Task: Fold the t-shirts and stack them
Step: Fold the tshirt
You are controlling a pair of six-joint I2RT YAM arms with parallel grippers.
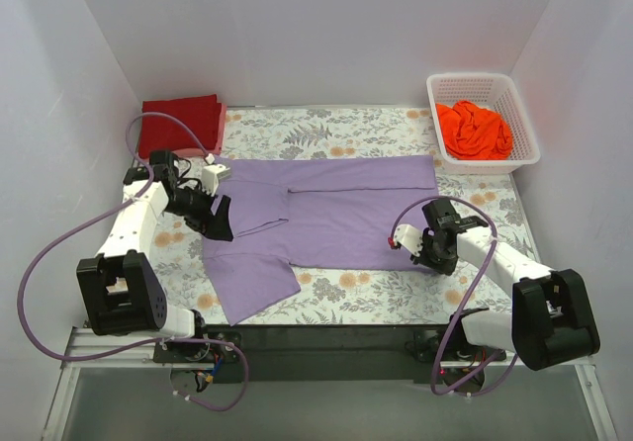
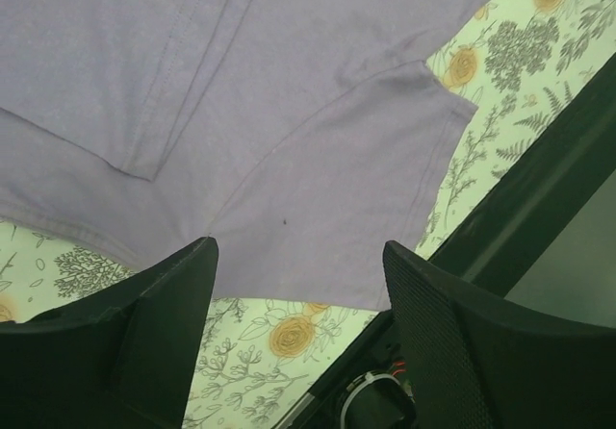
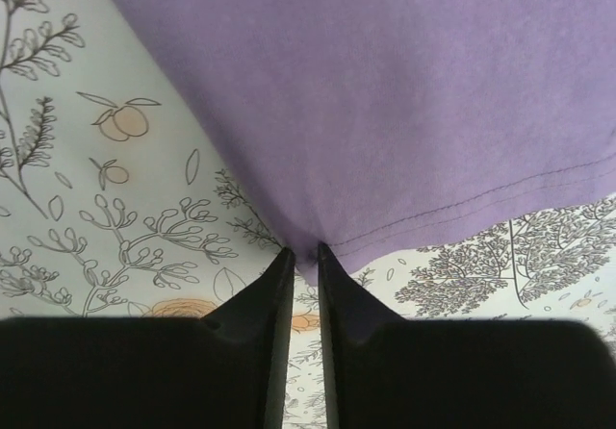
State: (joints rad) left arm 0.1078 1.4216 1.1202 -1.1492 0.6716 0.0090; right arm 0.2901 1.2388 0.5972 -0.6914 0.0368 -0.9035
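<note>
1. A floral leaf-patterned table cloth (image 1: 346, 130) covers the table.
2. A lavender-purple soft cloth t-shirt (image 1: 346, 204) lies spread mid-table. It looks light and limp, best pinched at hem corners.
3. A white plastic lattice basket (image 1: 470, 77), far right, holds the bright orange t-shirt (image 1: 473, 131).
4. The dark red t-shirt (image 1: 180, 123) lies folded, far left.
5. The right gripper (image 3: 305, 256), nearly closed, pinches the lavender hem corner. The left gripper (image 2: 298, 254) hovers wide apart over a sleeve, holding nothing.

A white plastic lattice basket (image 1: 473, 78) sits at the upper right, on a floral leaf-patterned table cloth (image 1: 336, 130) spread across the frame's middle.
</note>
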